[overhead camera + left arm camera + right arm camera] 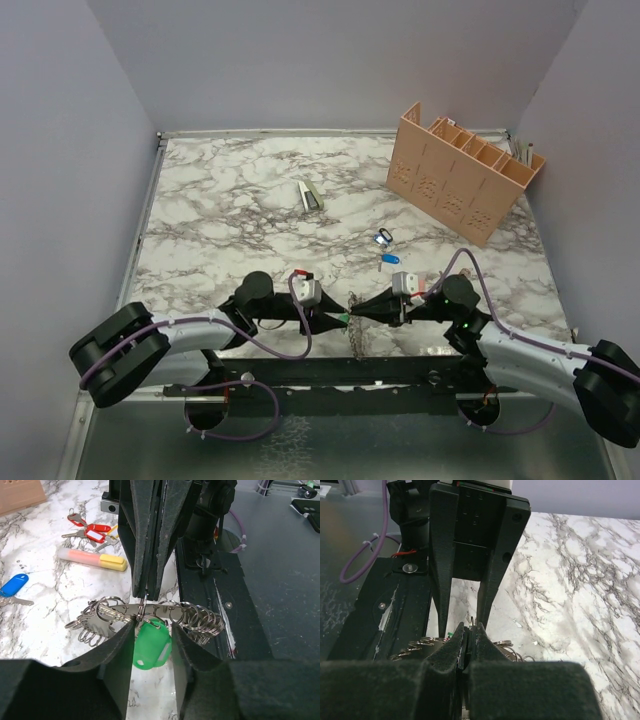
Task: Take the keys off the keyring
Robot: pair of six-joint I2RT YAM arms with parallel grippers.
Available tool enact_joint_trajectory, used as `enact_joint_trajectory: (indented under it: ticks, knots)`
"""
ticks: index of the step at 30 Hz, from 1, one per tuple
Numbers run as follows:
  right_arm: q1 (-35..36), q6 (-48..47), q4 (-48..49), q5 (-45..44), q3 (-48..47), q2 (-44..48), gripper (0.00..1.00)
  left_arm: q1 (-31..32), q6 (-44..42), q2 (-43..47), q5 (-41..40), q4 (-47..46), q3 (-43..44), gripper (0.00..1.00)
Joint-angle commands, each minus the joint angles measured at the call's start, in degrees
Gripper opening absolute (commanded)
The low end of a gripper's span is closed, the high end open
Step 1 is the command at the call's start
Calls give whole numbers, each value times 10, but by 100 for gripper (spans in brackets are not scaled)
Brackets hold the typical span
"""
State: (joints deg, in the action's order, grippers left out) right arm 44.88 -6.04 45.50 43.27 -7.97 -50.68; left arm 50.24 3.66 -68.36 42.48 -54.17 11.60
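At the near edge of the table (220,200), both arms lie low and reach inward, tips meeting. The right gripper (468,635) is clenched on the keyring (150,611). The left gripper (152,630) closely brackets a green-headed key (152,650) hanging from the ring; whether it pinches cannot be told. Farther out lie loose blue-headed keys (390,261).
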Motion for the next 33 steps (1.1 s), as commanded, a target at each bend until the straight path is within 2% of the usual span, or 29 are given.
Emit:
enact_joint_trajectory:
  ticks: [1, 4, 7, 11, 19, 25, 33]
  knots:
    - [-1, 2, 35, 27, -4, -12, 0, -2, 7, -21, 24, -11, 18, 40]
    - [-1, 4, 42, 33, -6, -18, 0, -2, 7, -36, 34, -11, 25, 41]
    - [-1, 4, 44, 34, -6, -21, 1, -2, 12, -50, 40, -11, 32, 37]
    - [-2, 1, 39, 27, -4, -16, 0, -2, 17, -44, 29, -11, 32, 23]
    - [-2, -12, 11, -12, 5, 11, 1, -3, 27, 34, -66, 1, -5, 0]
    - [-2, -14, -2, -44, 9, 21, 1, -1, 31, 57, -103, 5, -17, 0]
    - [-2, -10, -93, -42, -37, -24, 2, 11, 5, 73, -145, 48, -7, 0]
